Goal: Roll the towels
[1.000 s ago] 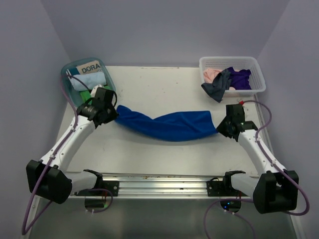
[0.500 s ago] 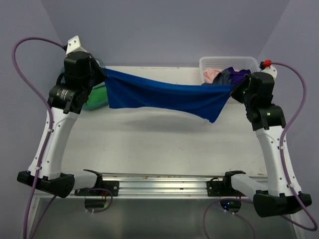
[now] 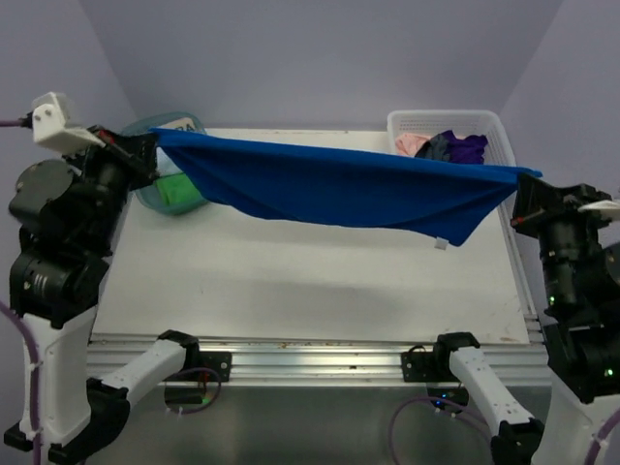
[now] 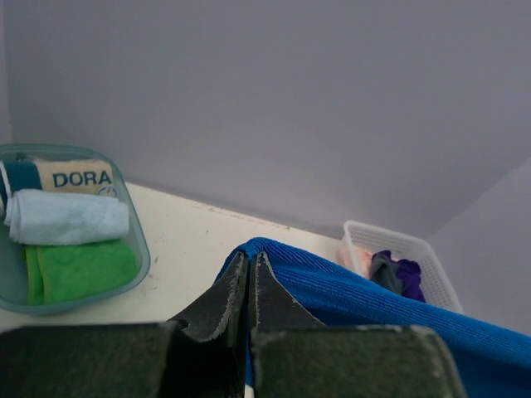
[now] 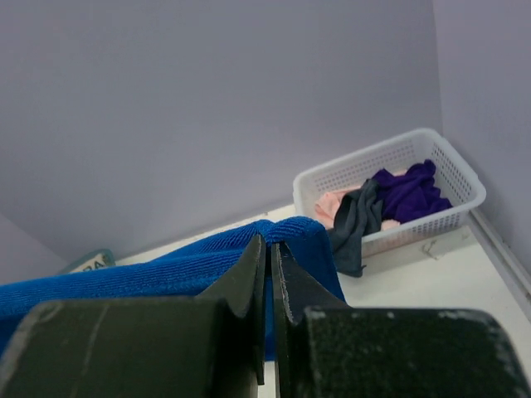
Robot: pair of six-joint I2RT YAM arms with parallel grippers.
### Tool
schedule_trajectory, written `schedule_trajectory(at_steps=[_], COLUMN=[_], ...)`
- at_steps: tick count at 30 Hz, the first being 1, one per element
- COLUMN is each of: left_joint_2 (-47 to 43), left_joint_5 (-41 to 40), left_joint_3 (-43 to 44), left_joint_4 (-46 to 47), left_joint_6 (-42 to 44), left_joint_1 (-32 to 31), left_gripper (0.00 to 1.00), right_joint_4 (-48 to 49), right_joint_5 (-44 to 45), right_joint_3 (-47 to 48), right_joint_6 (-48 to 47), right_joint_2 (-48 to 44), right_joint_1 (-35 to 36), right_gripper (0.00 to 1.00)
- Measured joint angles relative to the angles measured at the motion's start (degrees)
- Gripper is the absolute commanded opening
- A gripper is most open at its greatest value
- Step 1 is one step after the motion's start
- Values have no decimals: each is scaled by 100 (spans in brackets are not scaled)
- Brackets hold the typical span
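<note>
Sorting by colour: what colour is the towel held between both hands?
The towel is royal blue; top view shows it best.

Seven towels in all: one royal blue towel [image 3: 339, 189], three rolled towels [image 4: 66, 217] in the one far-left tub [image 4: 143, 249], three loose towels [image 5: 406, 191] in the one far-right basket [image 3: 446, 114].

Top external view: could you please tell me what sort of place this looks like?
Probably a robotics lab test cell: plain lavender walls box in a white table, an aluminium rail runs along its near edge, and a teal tub of rolled towels faces a white basket of loose ones.
</note>
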Motion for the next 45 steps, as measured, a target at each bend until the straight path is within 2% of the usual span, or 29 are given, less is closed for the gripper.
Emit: schedule_trajectory(at_steps=[5,10,15,19,23,27,31,34,38,45], left_joint_2=[-1014,-1937,-2083,-1982,-1327,116,1687,2437,2920,3060], left_joint_5=[385,702,684,365,28,-87,-203,-236,-179,-26], left_joint_3=[-155,-824,-1281,-2356,-3595,-4437,-4529,-4323,-3908,-3515], left_joint_4=[225,603,706,802,1005,1377,1676,1753,1821,2028], left_joint_6=[17,90,59,-76,-251,-337,-341,-339,-332,-302], left_joint_1=[-9,-11,-11,-7,0,13,26,61,243,605], left_gripper=[0,0,0,0,0,0,0,0,0,0], right_joint_4=[-146,-396,-645,-616,-479,313,1117,1460,1668,1867], right_joint_5=[-24,-50,-48,-2,-28,-44,11,125,157,144], right_joint_3=[114,74,-140,-1198,-2605,-3696,-3792,-3635,-3359,-3093], right_joint_6=[-11,66,240,444,649,778,780,767,734,693], right_joint_2=[-647,-990,-1051,-1016,-391,1172,3077,3985,4400,4319], right_joint_1=[39,74,87,85,81,83,83,81,81,79], right_gripper=[0,0,0,0,0,0,0,0,0,0])
